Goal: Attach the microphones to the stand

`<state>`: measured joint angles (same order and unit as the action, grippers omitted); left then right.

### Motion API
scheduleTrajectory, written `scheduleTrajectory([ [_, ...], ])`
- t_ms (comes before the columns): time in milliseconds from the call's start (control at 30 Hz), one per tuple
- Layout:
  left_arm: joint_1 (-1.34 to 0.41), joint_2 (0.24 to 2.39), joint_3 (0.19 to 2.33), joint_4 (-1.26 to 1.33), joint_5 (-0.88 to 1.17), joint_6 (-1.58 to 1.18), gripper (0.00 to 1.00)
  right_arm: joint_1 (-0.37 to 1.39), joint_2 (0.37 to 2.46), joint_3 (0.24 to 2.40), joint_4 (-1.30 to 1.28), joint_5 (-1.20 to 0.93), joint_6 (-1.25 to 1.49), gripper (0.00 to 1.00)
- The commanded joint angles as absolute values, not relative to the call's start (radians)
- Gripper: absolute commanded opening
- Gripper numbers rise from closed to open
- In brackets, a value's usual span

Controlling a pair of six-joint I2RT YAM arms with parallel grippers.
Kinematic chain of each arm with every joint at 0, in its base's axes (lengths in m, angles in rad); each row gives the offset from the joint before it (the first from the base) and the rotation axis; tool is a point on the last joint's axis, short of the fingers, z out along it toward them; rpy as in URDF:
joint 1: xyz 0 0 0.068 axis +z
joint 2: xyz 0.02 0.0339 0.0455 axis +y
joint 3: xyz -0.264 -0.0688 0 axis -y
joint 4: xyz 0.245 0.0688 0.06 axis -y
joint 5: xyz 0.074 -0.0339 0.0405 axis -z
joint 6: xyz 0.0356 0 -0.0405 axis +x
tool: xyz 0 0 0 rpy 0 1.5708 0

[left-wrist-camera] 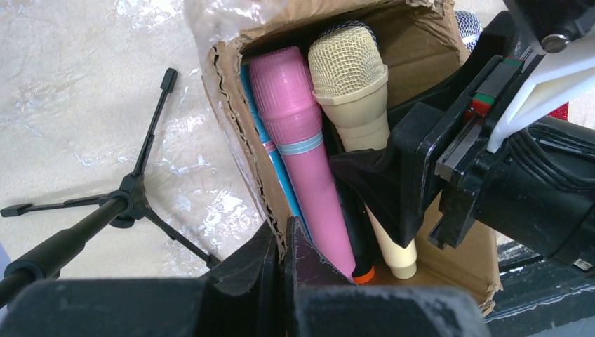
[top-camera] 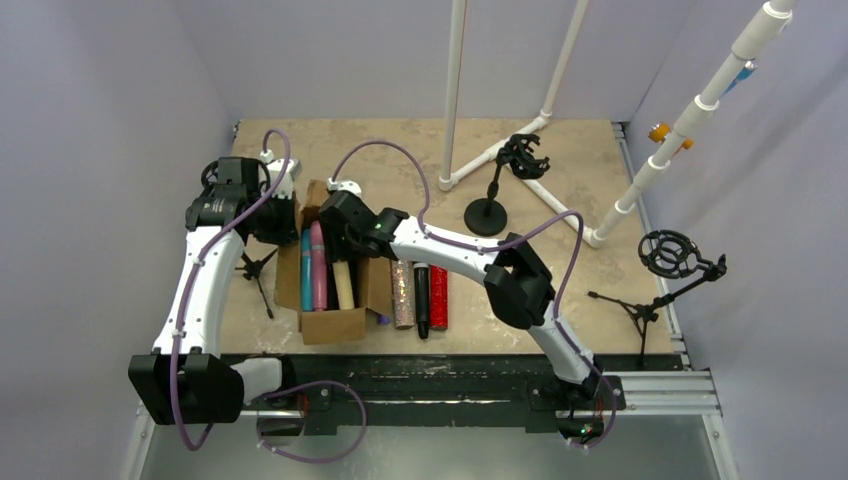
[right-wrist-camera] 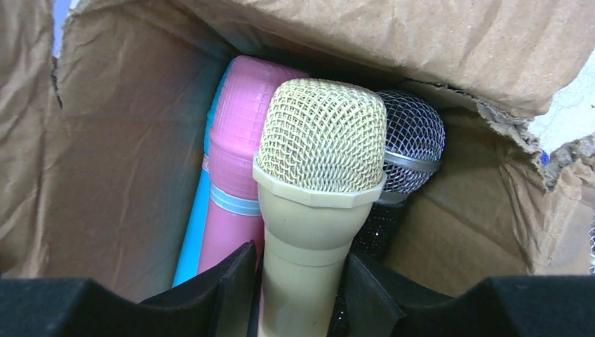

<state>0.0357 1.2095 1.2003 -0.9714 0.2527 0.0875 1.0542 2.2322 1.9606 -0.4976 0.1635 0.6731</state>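
One cream microphone (right-wrist-camera: pixel 319 140) is lying in the cardboard box (left-wrist-camera: pixel 226 91), the right pincer (right-wrist-camera: pixel 298 284) grasping its body; a pink microphone (right-wrist-camera: pixel 238 133) is lying at its 9 o'clock, and the left pincer (left-wrist-camera: pixel 284 239) is clenching the box's wall.

- Left arm (top-camera: pixel 195 290): smooth white shell links with bulky black joint housings at both ends.
- Right arm (top-camera: pixel 440 248): the same white links, with a black block at the elbow.
- A purple cable (top-camera: pixel 420 180) loops along each arm.
- Left gripper (left-wrist-camera: pixel 284 246): matte black wedge fingers, scuffed grey.
- Right gripper (right-wrist-camera: pixel 302 281): black padded fingers.
- At 2 o'clock in the left wrist view: a white bracket (left-wrist-camera: pixel 547 77), a round screw (left-wrist-camera: pixel 554 42), and red and green marks (left-wrist-camera: pixel 484 95).
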Motion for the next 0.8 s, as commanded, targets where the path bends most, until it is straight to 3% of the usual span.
scheduleTrajectory([
  [0, 0.019, 1.195, 1.212, -0.942, 0.266, 0.078, 0.00, 1.066, 2.251, 1.980, -0.482, 0.122, 0.686, 0.48],
  [333, 0.017, 1.198, 1.216, -0.941, 0.218, 0.098, 0.00, 1.065, 2.036, 1.905, -0.406, 0.100, 0.685, 0.22],
  [533, 0.016, 1.201, 1.218, -0.943, 0.196, 0.110, 0.00, 1.021, 1.848, 1.776, -0.388, 0.054, 0.657, 0.19],
  [767, 0.016, 1.197, 1.229, -0.961, 0.188, 0.116, 0.00, 0.867, 1.553, 1.393, -0.336, 0.016, 0.673, 0.18],
])
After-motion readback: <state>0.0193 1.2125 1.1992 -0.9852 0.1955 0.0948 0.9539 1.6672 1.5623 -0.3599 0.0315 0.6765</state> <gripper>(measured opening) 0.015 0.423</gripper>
